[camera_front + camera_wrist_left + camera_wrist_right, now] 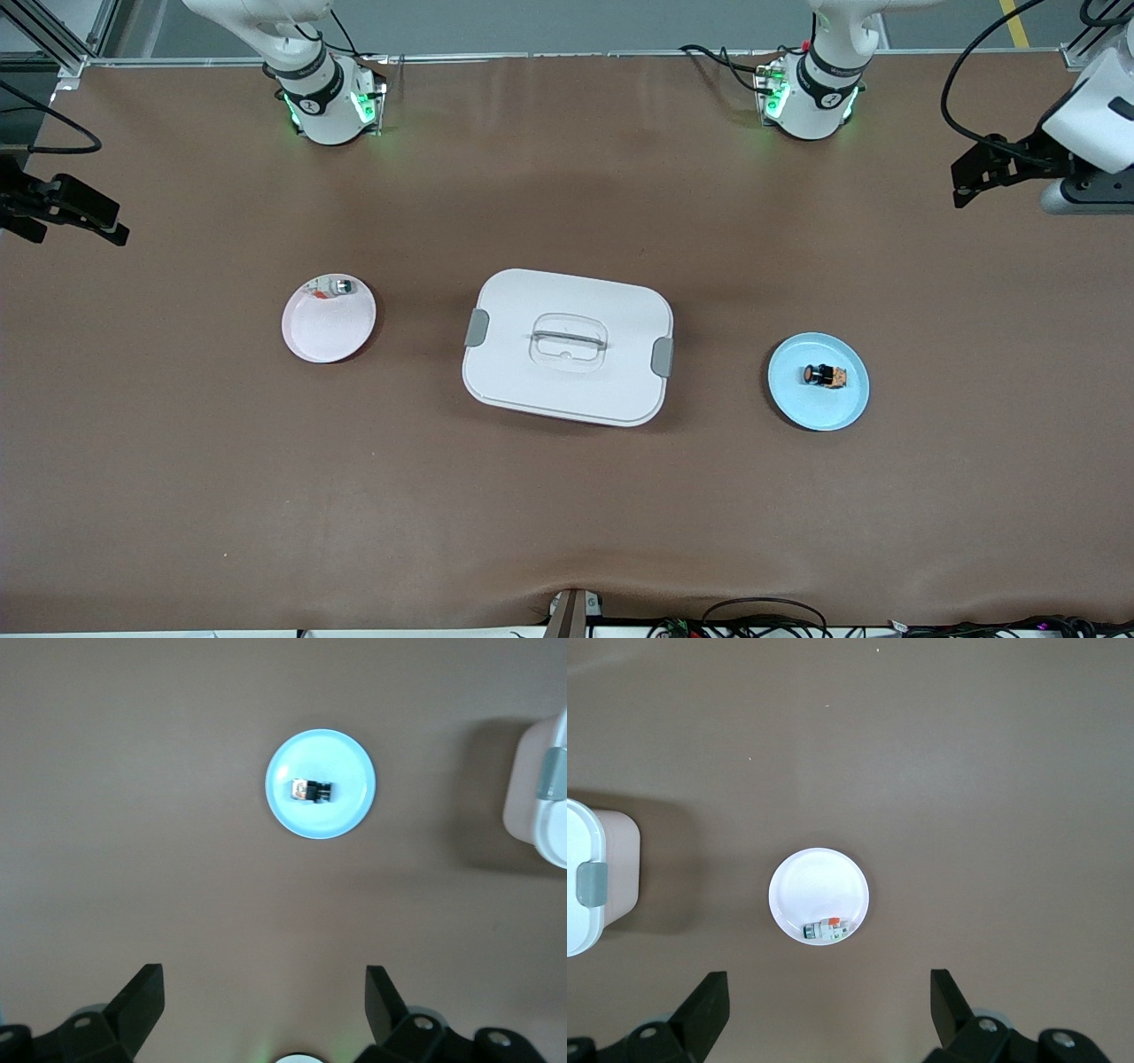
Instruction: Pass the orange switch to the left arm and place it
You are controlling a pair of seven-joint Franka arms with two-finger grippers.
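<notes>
The blue plate (818, 382) at the left arm's end holds a dark switch (825, 376). The orange switch (330, 287) lies on the pink plate (329, 318) at the right arm's end, unheld, so handover and placing remain. Farthest, the left gripper (264, 1005) and right gripper (829, 1005) hang high, fingers apart.

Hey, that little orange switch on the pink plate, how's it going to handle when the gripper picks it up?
The orange switch looks small and rigid, so probably light and stiff. It lies against the pink plate's raised rim, which may crowd the fingers. Its blocky shape suggests it won't roll.
</notes>
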